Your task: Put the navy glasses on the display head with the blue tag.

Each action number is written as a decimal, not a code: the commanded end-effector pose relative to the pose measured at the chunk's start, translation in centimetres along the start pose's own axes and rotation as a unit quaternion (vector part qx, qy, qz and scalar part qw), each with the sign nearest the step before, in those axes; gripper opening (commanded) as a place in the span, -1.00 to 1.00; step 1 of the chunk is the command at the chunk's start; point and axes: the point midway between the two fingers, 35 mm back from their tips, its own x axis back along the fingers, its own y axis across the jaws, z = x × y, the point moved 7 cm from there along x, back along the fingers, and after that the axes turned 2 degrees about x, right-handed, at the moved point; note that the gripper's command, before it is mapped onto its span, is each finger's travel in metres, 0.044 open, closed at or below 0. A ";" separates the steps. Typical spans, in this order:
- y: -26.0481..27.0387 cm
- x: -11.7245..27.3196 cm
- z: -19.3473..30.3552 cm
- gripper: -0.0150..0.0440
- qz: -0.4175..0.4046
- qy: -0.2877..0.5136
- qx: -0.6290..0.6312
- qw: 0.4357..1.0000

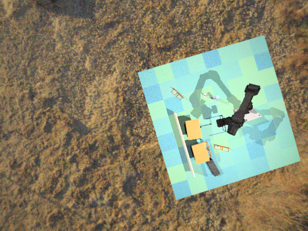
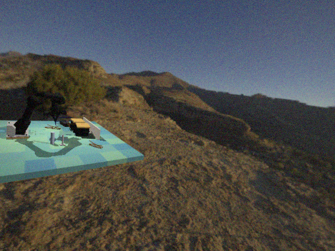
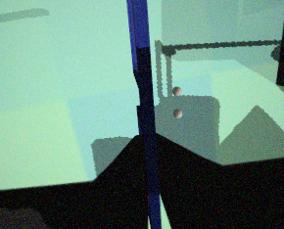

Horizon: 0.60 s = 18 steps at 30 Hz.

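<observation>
The navy glasses (image 1: 217, 133) (image 3: 139, 24) are held in the air, with their temples pointing toward the two display heads in the top view. My gripper (image 3: 146, 143) is shut on their front frame; the arm hides its fingertips in the top view. The upper head (image 1: 193, 129) (image 2: 83, 125) has an orange top and stands just left of the temple ends, apart from them. The lower head (image 1: 201, 152) (image 2: 76, 120) has a brown frame at its front side. No blue tag can be made out, so I cannot tell which head bears it.
A white wall (image 1: 184, 144) (image 2: 92, 128) stands behind the heads. Orange glasses (image 1: 221, 148) lie near the lower head, and another orange pair (image 1: 177, 93) (image 2: 95, 145) lies farther up. A dark block (image 1: 213, 167) is beside the lower head. A grey cylinder (image 2: 52, 138) and thin post (image 2: 63, 140) stand upright.
</observation>
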 end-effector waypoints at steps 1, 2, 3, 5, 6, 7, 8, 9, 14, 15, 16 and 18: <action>-0.4 -1.0 -1.4 -0.49 -0.024 0.013 -0.021 0.999; -0.5 -1.3 -1.7 -0.49 -0.029 0.016 -0.024 0.999; -0.5 -1.5 -1.9 -0.49 -0.032 0.019 -0.027 0.999; -0.5 -1.7 -2.2 -0.49 -0.036 0.022 -0.029 0.999; -0.6 -1.7 -2.2 -0.49 -0.036 0.022 -0.030 0.999; -0.5 -1.7 -2.1 -0.49 -0.036 0.022 -0.030 0.999; -0.5 -1.8 -2.1 -0.49 -0.036 0.022 -0.030 0.999; -0.5 -1.9 -2.0 -0.49 -0.036 0.022 -0.030 0.999; -0.4 -2.5 -1.9 -0.49 -0.030 0.020 -0.030 0.999; -0.4 -2.5 -2.0 -0.49 -0.029 0.021 -0.030 0.999; -0.4 -2.6 -2.0 -0.49 -0.029 0.022 -0.030 0.999; -0.4 -2.8 -2.0 -0.49 -0.029 0.023 -0.030 0.999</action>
